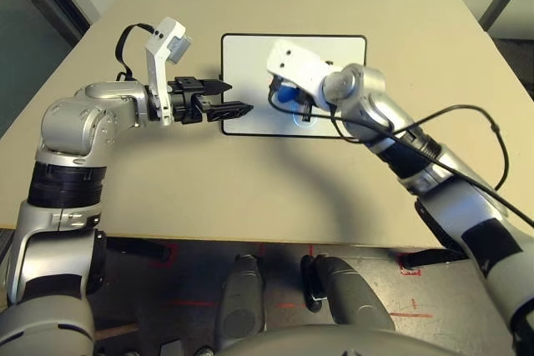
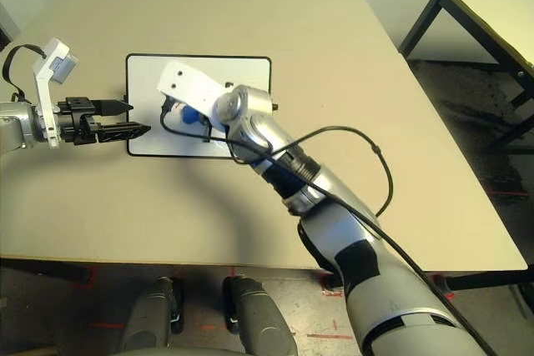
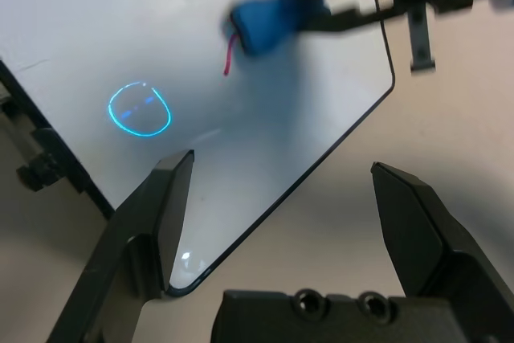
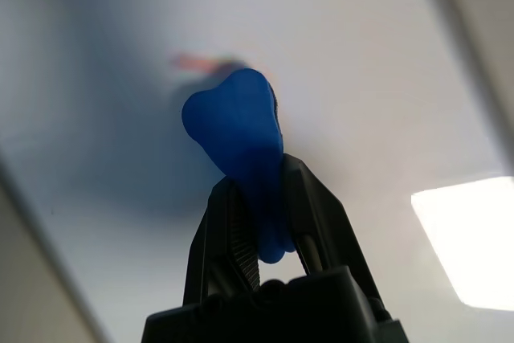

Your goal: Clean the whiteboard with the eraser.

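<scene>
The whiteboard (image 1: 250, 60) lies flat on the table, ahead of centre. My right gripper (image 4: 255, 190) is shut on the blue eraser (image 4: 233, 130) and holds it down at the board's surface near its middle; the eraser (image 1: 286, 95) peeks out under my right wrist. A short red stroke (image 3: 228, 58) sits right beside the eraser, and a cyan ring (image 3: 140, 108) is drawn nearer the board's front edge. My left gripper (image 1: 238, 97) stands open at the board's left edge, with one finger (image 3: 173, 198) over the near corner and the other finger (image 3: 409, 214) over the bare table.
The beige table (image 1: 250, 198) stretches wide around the board. A black cable (image 1: 492, 139) loops off my right forearm over the table's right side. Another table (image 2: 492, 6) stands on the floor at the far right.
</scene>
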Available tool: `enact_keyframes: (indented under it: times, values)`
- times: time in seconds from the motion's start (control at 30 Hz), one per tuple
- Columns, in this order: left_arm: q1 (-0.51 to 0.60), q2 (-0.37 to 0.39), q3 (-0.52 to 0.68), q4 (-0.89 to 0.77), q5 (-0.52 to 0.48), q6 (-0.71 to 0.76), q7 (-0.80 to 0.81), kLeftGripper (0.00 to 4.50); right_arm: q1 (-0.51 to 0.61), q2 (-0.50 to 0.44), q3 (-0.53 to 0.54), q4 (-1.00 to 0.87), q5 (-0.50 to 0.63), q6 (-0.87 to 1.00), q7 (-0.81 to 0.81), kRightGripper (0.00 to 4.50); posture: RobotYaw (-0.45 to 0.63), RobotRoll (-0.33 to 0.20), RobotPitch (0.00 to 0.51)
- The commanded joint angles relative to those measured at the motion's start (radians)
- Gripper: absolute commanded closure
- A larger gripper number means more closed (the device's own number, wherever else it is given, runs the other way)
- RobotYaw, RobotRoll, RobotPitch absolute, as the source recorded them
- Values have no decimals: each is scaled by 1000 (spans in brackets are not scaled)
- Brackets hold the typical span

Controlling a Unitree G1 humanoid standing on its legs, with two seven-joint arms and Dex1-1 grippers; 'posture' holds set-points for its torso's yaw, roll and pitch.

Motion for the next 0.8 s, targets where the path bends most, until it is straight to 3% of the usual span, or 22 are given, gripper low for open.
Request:
enact_keyframes:
  times: [0.03,0.3,0.4,0.8]
  values:
    - [2,2,7,-2,7,0,2,0,18,14,2,12,3,-9,-3,3881,35,0,158]
    - [8,4,11,-9,4,8,4,0,199,-38,89,-206,-41,34,86,3881,38,0,164]
    - [6,4,10,-7,4,9,3,0,219,-49,99,-230,-51,44,101,3881,36,0,164]
    - [5,-9,3,-10,3,8,4,0,23,7,-18,32,-19,-19,-1,3881,25,0,162]
